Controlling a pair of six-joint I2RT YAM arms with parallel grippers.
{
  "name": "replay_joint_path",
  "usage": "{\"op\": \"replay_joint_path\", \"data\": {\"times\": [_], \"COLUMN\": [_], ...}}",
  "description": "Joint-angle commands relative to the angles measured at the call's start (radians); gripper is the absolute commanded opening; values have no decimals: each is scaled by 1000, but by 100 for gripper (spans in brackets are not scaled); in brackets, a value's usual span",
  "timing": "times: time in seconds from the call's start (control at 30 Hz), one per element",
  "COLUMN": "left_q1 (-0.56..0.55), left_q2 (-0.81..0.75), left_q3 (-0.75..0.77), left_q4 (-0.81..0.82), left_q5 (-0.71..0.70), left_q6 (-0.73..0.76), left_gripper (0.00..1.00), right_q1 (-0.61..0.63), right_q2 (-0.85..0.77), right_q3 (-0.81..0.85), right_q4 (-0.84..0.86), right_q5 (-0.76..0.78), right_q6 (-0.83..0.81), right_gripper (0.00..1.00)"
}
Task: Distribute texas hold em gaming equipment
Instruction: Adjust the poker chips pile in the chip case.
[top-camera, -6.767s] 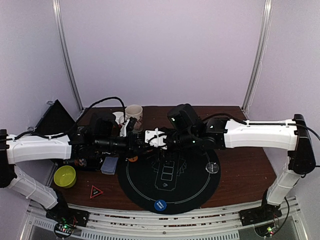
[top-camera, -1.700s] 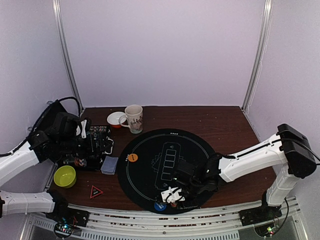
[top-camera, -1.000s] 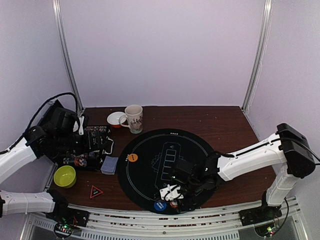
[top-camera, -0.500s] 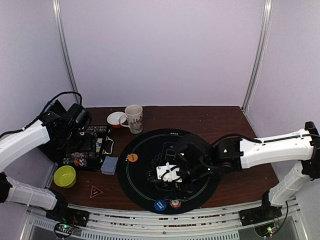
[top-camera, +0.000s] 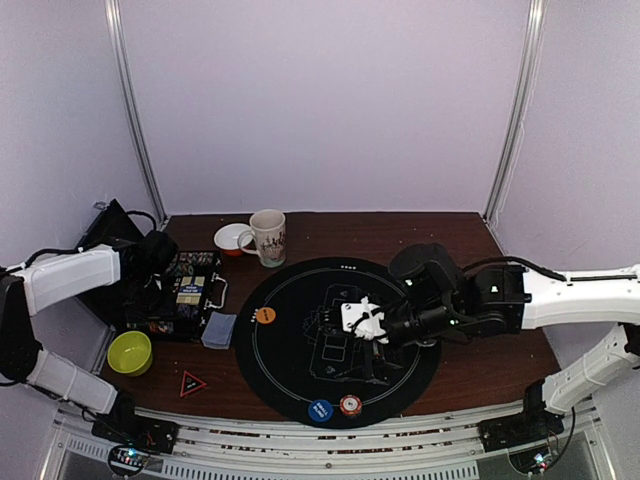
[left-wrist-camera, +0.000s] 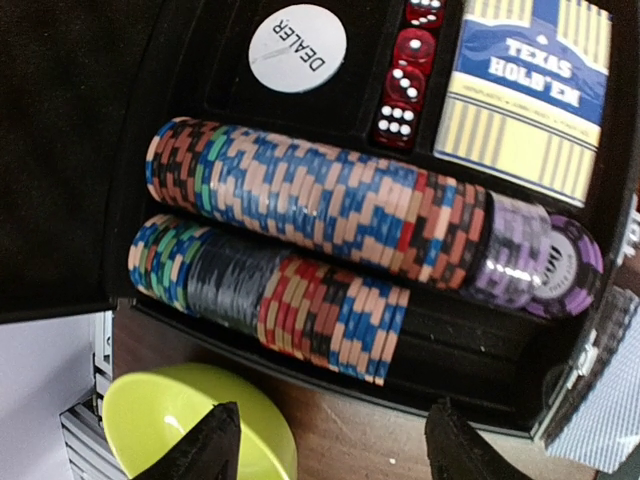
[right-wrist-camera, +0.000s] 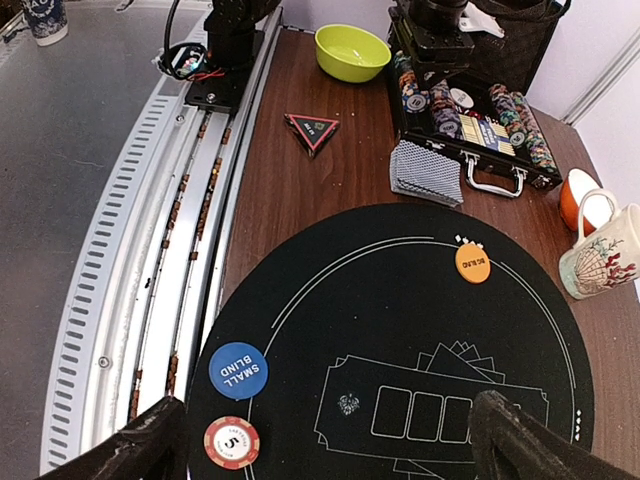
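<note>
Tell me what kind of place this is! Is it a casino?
Probably a robot lab booth set up for poker, not a casino: white robot arms bolted at a table, plain purple walls, and a black poker mat beside a case of chips.

walls: pale lilac, plain; back wall + both sides | 2 thin metal poles rise from table's back corners, slanted in top view | table: dark red-brown wood | slotted alu rail runs along near edge | floor: grey, smooth, beyond rail | light: soft, even
</note>
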Motion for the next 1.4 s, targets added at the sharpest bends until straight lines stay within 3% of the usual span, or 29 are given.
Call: {"op": "replay_joint_path", "data": {"times": [0.0,0.37,0.83,1.13,1.3,1.37], "left_q1": [34,56,54,57,67,72], "left_q2": [43,141,74,166,191,178], "left_q3": [-18,-64,-93,-73,-44,-31], "left_q4": [114,238,266,258,218,195], "left_q5": [24,104,144,92,27,-27], "left_q6": [51,93,129,136,111,91], "left_gripper": [65,58,58,72,73,69], "right_q1": [-14,-20,-20,-21,-23,-22], "right_q2": [-4,9,42,32,27,24], "right_q3": [-18,-13,17,16,14,14], "right_q4": [4,-12,-29,-46,-52,-54], "right_q5": [-6,7,17,40,43,43], "right_q6": [-19,-26,-43,-49,-50,-50], "right_gripper": [100,100,100,100,100,100]}}
